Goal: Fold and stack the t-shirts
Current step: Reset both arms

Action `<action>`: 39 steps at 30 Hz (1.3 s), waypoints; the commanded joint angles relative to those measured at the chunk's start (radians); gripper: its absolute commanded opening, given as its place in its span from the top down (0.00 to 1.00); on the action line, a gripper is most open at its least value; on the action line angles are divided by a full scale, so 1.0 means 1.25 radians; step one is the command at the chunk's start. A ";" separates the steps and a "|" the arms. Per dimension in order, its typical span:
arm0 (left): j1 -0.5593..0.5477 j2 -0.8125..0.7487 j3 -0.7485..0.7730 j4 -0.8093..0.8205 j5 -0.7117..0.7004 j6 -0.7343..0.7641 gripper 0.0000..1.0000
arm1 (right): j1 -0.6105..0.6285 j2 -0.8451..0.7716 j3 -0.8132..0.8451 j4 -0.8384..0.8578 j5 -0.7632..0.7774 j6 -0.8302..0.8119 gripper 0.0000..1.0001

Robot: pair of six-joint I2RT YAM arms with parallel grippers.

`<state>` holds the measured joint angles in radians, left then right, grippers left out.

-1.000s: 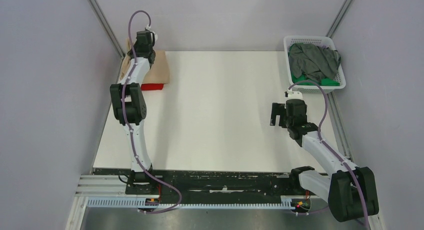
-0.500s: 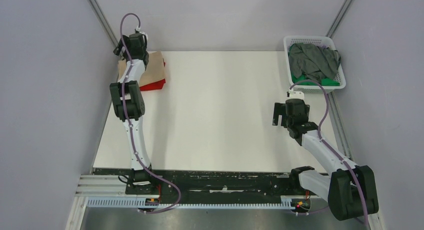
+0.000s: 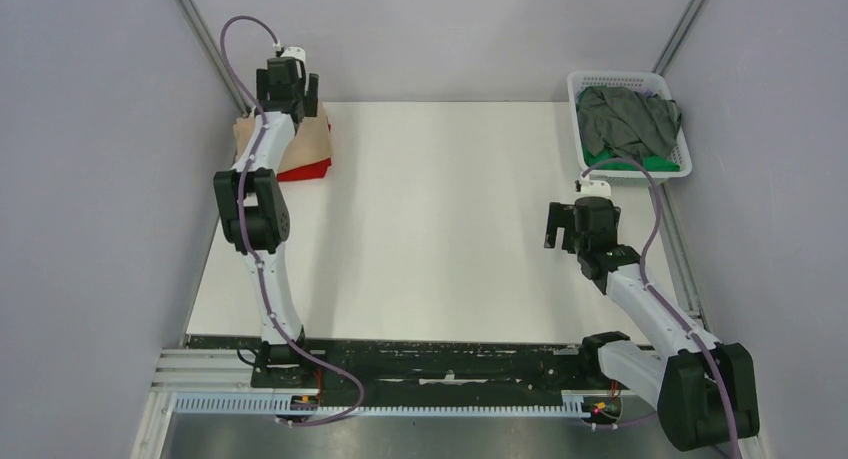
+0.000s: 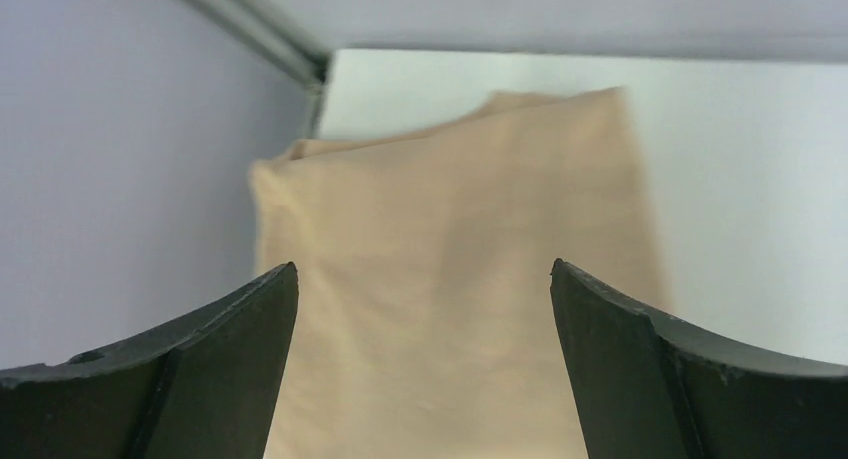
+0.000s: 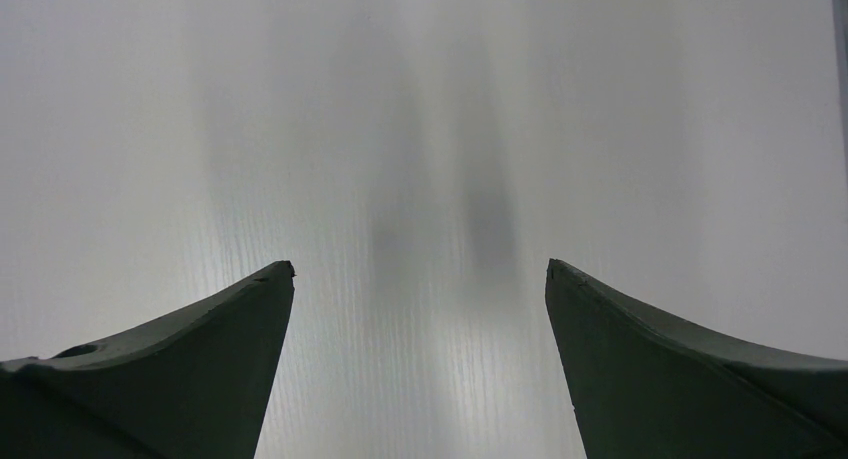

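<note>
red t-shirt (image 3: 306, 169) — mostly covered, green t-shirt (image 3: 662, 164) half-buried

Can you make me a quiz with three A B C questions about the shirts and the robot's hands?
1. Where is the grey shirt? A in the basket; B on the floor; C in a gripper.
2. What colour shirt lies under the beige shirt? A blue; B red; C yellow.
3. How is the left gripper? A open; B shut on a shirt; C hidden.
Answers: 1 A, it lies in the white basket. 2 B, the red shirt peeks out beneath. 3 A, its jaws stand wide apart, holding nothing.
</note>
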<state>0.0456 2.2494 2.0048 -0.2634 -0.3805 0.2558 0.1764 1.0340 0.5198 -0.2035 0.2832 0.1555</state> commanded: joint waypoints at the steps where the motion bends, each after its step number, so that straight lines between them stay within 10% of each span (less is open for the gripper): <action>1: -0.005 -0.151 -0.111 0.047 0.282 -0.263 0.00 | -0.002 -0.050 0.020 0.037 -0.034 0.000 0.02; 15: -0.005 -0.139 -0.291 0.094 0.533 -0.411 0.00 | -0.003 -0.042 -0.006 0.073 -0.131 0.004 0.02; 39: 0.010 -0.120 -0.347 -0.115 0.558 -0.323 0.00 | -0.002 -0.044 -0.023 0.076 -0.149 0.003 0.02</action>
<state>0.0544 2.1239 1.5692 -0.2821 0.2733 -0.1814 0.1764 1.0031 0.4908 -0.1360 0.0967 0.1596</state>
